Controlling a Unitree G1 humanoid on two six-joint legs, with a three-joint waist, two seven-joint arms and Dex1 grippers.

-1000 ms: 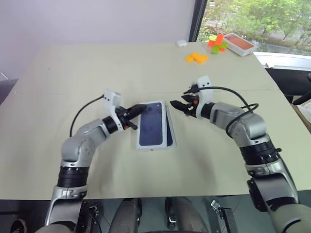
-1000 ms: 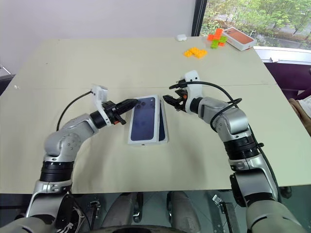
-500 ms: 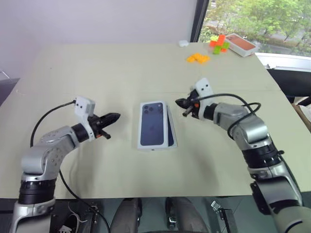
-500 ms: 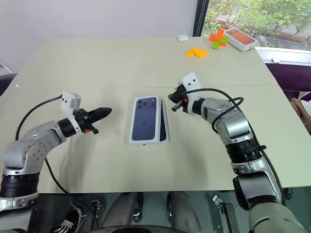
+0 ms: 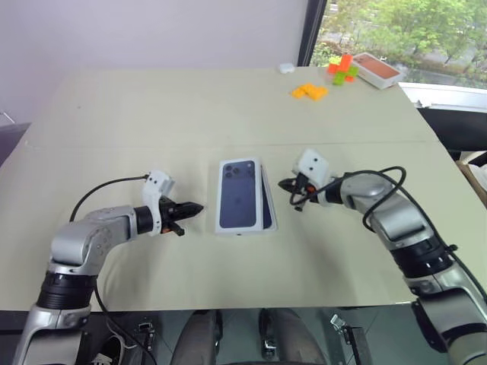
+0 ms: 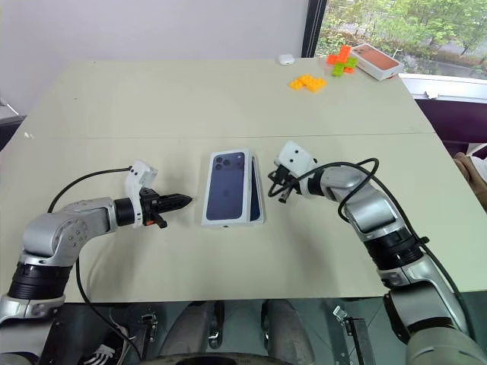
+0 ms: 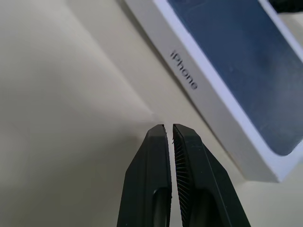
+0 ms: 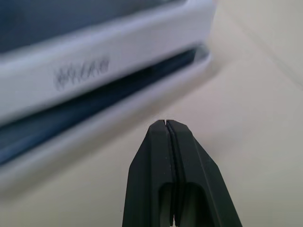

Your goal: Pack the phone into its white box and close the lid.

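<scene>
smooth white cardboard lid point(image 5: 237, 195) with glossy navy print; matt beige table point(image 5: 152, 114); matt black plastic fingers point(image 7: 189, 170) with finely ribbed inner pads.

Worktop point(image 5: 152, 114) pale beige, seam line across middle. White box point(image 5: 268, 199) lies near middle, phone inside, dark strip showing along right side. Lid point(image 5: 240, 195) sits on box, shifted left, phone picture up. Far right corner: orange blocks point(image 5: 307, 91), red and green blocks point(image 5: 340, 68), orange-topped box point(image 5: 374, 69), small white thing point(image 5: 286, 68).
</scene>
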